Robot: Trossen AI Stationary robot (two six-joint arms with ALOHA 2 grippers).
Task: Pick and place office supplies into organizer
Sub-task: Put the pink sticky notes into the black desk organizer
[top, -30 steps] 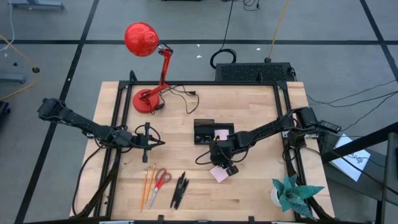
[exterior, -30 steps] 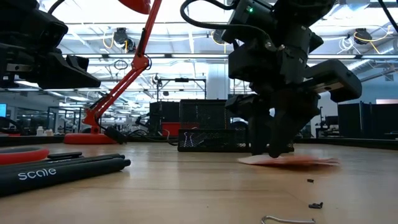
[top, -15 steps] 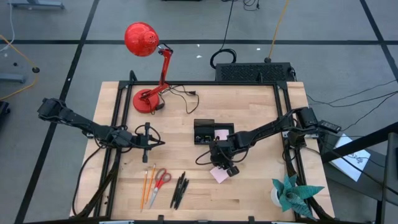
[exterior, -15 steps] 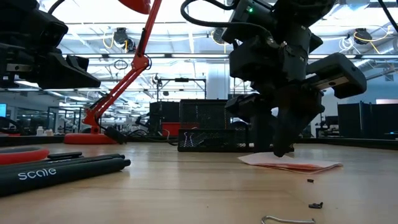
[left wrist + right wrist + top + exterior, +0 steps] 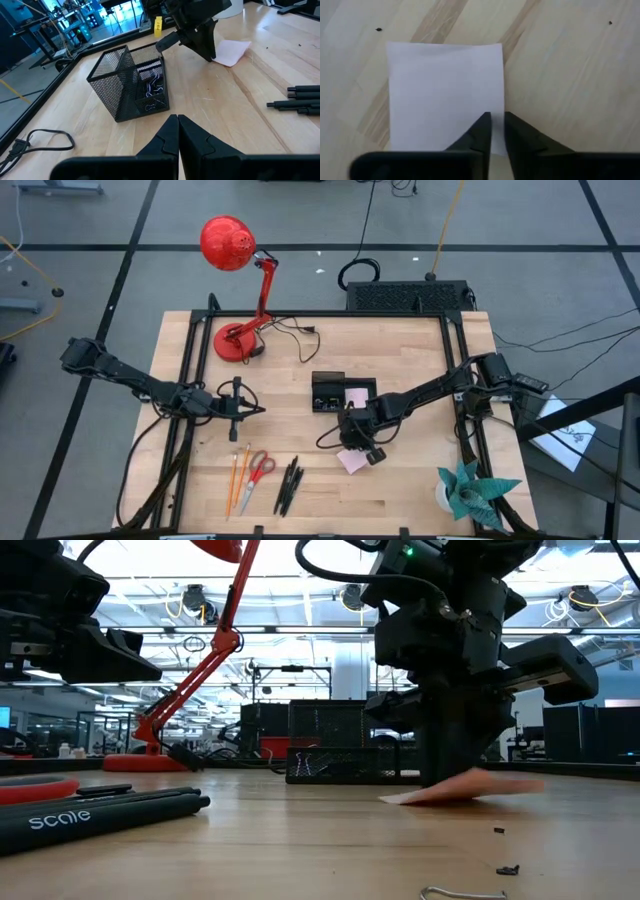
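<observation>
I start with the table [image 5: 420, 490]: the organizer [image 5: 341, 392] sits mid-table, and just in front of it my right gripper [image 5: 362, 450] is down over the sticky-note pad [image 5: 352, 461]. The change from a second ago is in the pad. Then it lay flat on the wood under the gripper; now, in the low view, its near-gripper edge is tilted up off the table [image 5: 300, 830] while the far corner touches down. I read that as the pinch having taken, so the lift toward the organizer can begin.

The right wrist view gives what the others hide: the two fingers are closed almost together over one edge of the pad [image 5: 445, 90], gripping it near a corner rather than at the middle. I judge that hold thin; the pad could swing or slip out on the way.

The left wrist view shows the organizer [image 5: 132, 82] is black mesh with something already in it, and the pad [image 5: 231, 51] well beside it. My left gripper [image 5: 236, 408] waits, pinched closed on nothing, above the scissors [image 5: 260, 467], pencils [image 5: 238, 478] and pens [image 5: 289, 484].
</observation>
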